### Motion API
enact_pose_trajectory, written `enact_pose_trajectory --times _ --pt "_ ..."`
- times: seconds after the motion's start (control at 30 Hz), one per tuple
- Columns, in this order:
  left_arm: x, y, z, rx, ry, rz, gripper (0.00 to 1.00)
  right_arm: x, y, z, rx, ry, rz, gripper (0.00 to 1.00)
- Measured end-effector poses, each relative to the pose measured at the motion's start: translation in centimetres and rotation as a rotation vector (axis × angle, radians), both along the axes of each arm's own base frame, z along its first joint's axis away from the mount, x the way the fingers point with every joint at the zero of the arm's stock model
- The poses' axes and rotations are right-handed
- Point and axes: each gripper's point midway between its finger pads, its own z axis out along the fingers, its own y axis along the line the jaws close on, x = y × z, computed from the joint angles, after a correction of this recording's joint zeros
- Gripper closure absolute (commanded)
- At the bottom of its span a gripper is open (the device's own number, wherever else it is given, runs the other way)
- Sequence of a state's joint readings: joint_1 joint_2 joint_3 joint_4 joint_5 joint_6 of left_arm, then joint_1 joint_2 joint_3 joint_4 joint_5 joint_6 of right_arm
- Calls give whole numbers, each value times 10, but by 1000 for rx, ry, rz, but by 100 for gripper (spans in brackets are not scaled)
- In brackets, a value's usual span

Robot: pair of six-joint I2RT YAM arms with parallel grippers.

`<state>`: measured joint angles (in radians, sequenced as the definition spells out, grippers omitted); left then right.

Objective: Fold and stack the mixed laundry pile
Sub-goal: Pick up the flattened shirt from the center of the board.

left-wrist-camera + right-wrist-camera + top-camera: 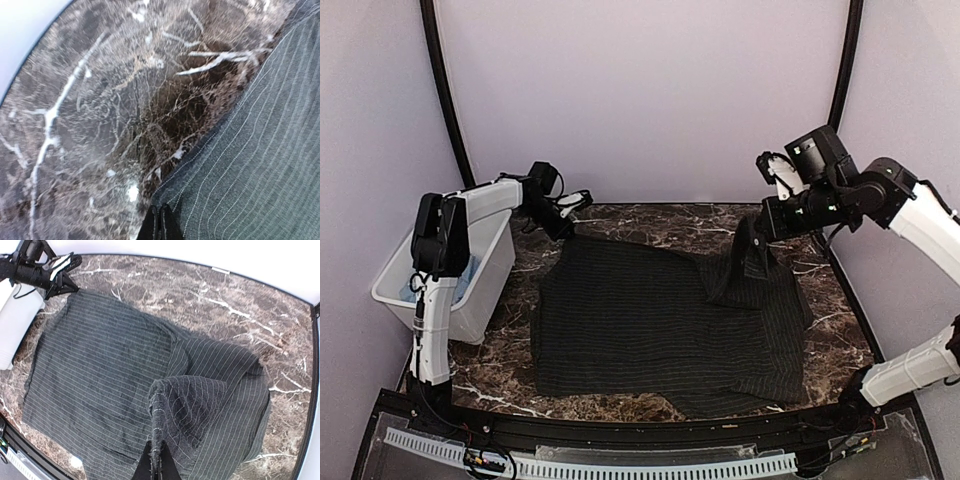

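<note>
The black pinstriped shirt (650, 330) lies spread across the middle of the marble bench (650, 222). Its far right part is pulled up into a peak. The right end effector (756, 243) is clamped shut on that raised fold, holding it above the rest of the cloth. The left end effector (564, 228) is closed on the shirt's far left corner, low against the bench. Left of the shirt stands a white plastic bin (392, 288), with something light blue, probably fabric (470, 275), showing through its open top.

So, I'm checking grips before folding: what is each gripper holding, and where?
Both hold the black pinstriped shirt: the left gripper pinches its far-left corner, the right gripper a raised fold on its right side.
</note>
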<state>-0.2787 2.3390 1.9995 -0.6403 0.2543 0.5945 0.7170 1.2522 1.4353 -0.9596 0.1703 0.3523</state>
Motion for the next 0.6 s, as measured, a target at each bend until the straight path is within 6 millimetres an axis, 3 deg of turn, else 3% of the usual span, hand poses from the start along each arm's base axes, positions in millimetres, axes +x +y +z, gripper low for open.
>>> enact_pose_trajectory --times 0.13,0.27,0.6 --pt "-9 -2 32 -11 -70 -8 100 -5 -7 19 5 -33 -2 100" --pt "-20 -6 52 -5 -124 -20 100 -14 -16 33 10 -46 -3 100" --pt "-68 -7 58 61 -198 -76 100 -49 -36 79 97 -80 -3 100"
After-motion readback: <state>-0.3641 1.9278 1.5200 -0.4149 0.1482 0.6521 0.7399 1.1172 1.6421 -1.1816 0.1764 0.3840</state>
